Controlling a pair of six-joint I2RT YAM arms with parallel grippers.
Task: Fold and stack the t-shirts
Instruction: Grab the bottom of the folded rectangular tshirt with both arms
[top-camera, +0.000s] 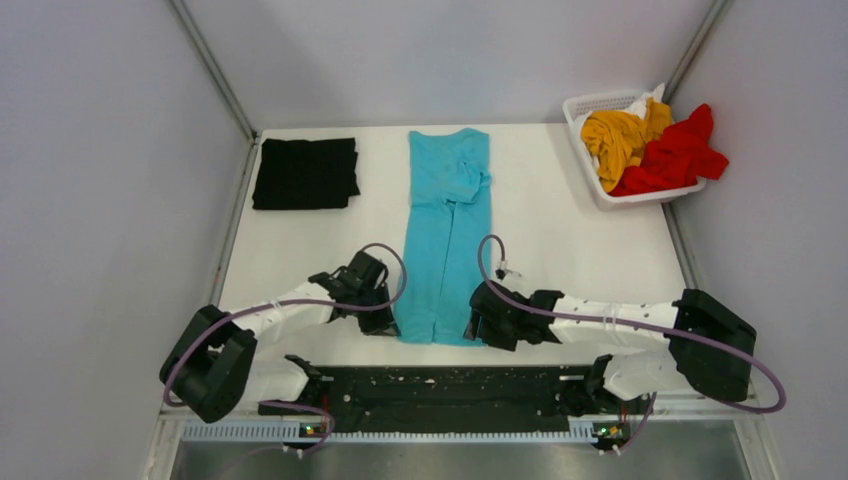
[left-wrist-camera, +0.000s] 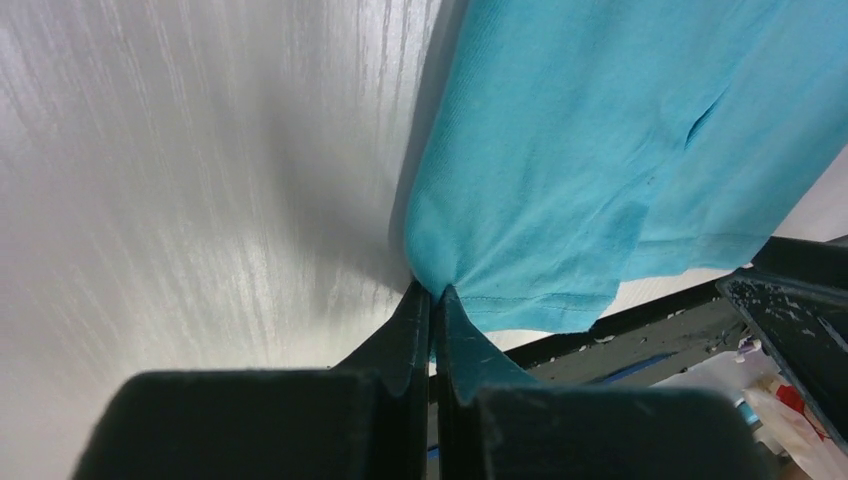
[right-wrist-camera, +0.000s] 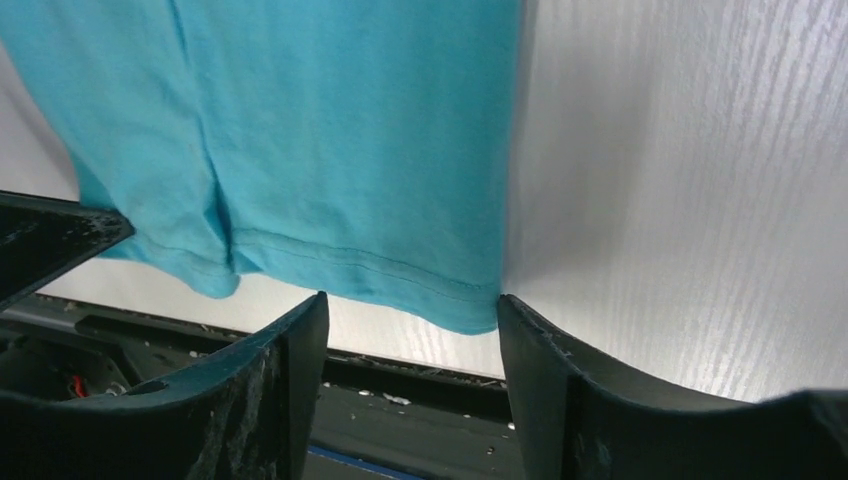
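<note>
The turquoise t-shirt (top-camera: 447, 230) lies lengthwise in the table's middle, folded into a narrow strip with its hem toward me. My left gripper (top-camera: 385, 322) is shut on the hem's left corner; in the left wrist view the cloth (left-wrist-camera: 560, 180) is pinched between the closed fingertips of my left gripper (left-wrist-camera: 434, 292). My right gripper (top-camera: 478, 328) is open at the hem's right corner; in the right wrist view the hem (right-wrist-camera: 380, 265) sits between the spread fingers of my right gripper (right-wrist-camera: 410, 300). A folded black t-shirt (top-camera: 305, 173) lies at the back left. The mustard t-shirt (top-camera: 618, 135) and red t-shirt (top-camera: 675, 150) are crumpled in the basket.
The white lattice basket (top-camera: 588, 165) stands at the back right by the wall. Grey walls close in the table on the left, back and right. The black base rail (top-camera: 440, 390) runs along the near edge under both arms.
</note>
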